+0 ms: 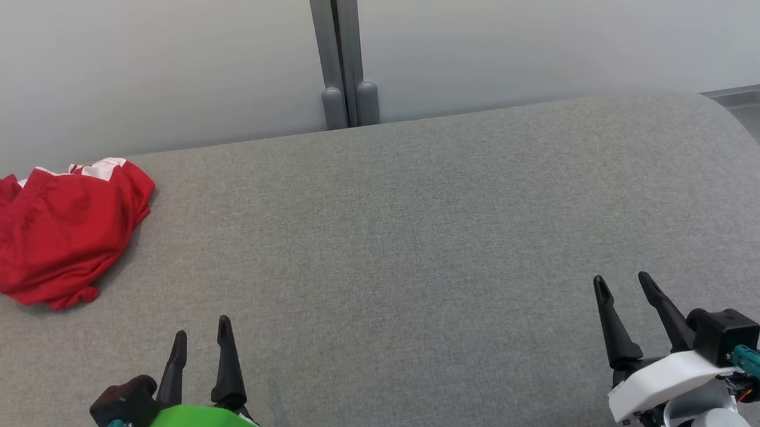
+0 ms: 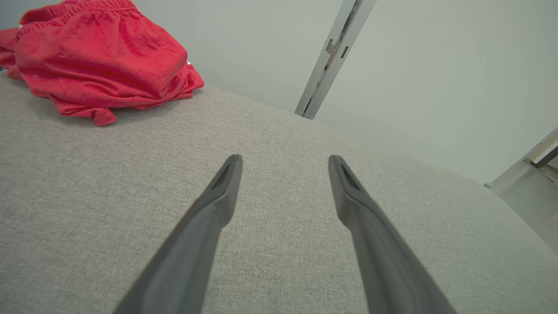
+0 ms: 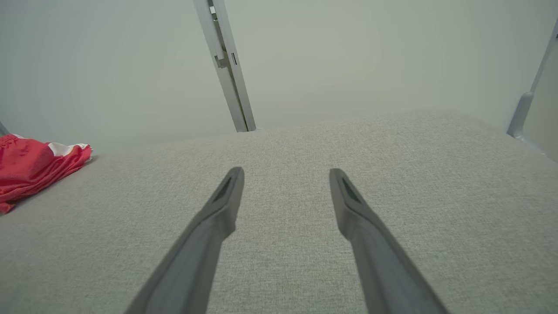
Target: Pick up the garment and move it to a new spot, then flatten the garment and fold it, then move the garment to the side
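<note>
Red garment (image 1: 53,231), one; two empty parted grippers: left gripper (image 1: 202,337), right gripper (image 1: 622,281)

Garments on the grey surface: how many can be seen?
1. The red garment with white trim lies crumpled at the far left of the grey surface, near the wall, ahead and left of the left gripper. Its folds might hide another piece.

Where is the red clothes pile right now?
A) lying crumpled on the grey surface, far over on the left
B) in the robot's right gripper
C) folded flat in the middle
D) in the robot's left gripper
A: the red garment lies bunched on the grey surface, with the left gripper and right gripper both open and away from it.
</note>
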